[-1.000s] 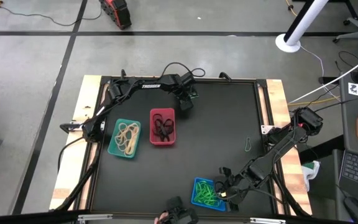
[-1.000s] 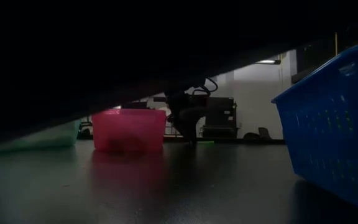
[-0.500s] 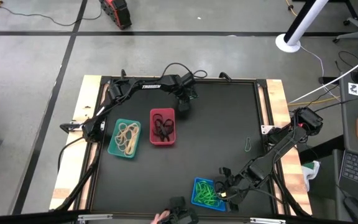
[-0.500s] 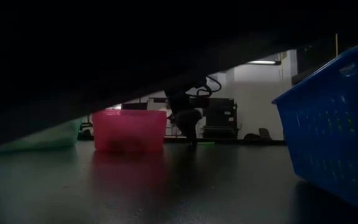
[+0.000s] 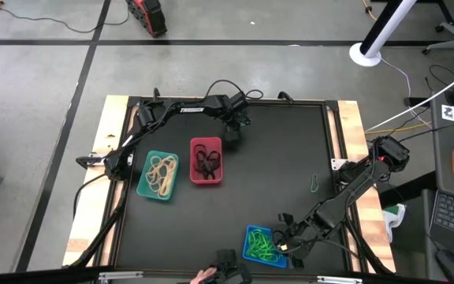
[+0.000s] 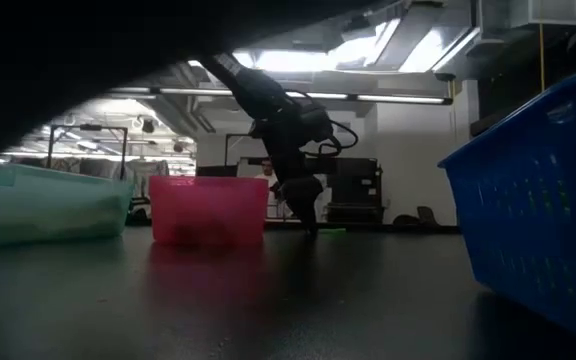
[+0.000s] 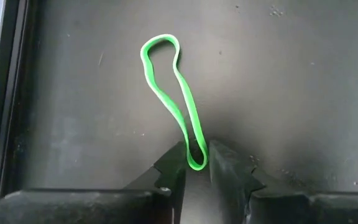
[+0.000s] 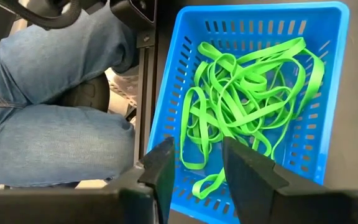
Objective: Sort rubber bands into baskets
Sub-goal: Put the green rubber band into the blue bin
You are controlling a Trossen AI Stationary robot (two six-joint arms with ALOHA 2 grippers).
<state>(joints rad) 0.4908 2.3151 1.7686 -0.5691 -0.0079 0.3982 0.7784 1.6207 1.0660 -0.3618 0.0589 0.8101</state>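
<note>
A green rubber band lies flat on the black table near its far edge. My left gripper points down at it, just beyond the red basket, and is shut on its near end. It also shows in the low view. My right gripper hangs open and empty over the blue basket, which holds several green bands. The teal basket holds tan bands. The red basket holds black bands. Another green band lies on the table toward the right. My left gripper pinches the green band's end loop between its two fingertips, coming from above and pointing down. The rest of the band lies slack and flat on the table, stretching away from the fingers.
The table has a raised black rim. A person in jeans sits close to the table's near edge beside the blue basket, with a hand at that edge. Bare black tabletop lies between the baskets.
A dark shape that covered most of the low view has drawn away, so the left arm and the teal basket now show there. Neither gripper nor any band has visibly moved.
</note>
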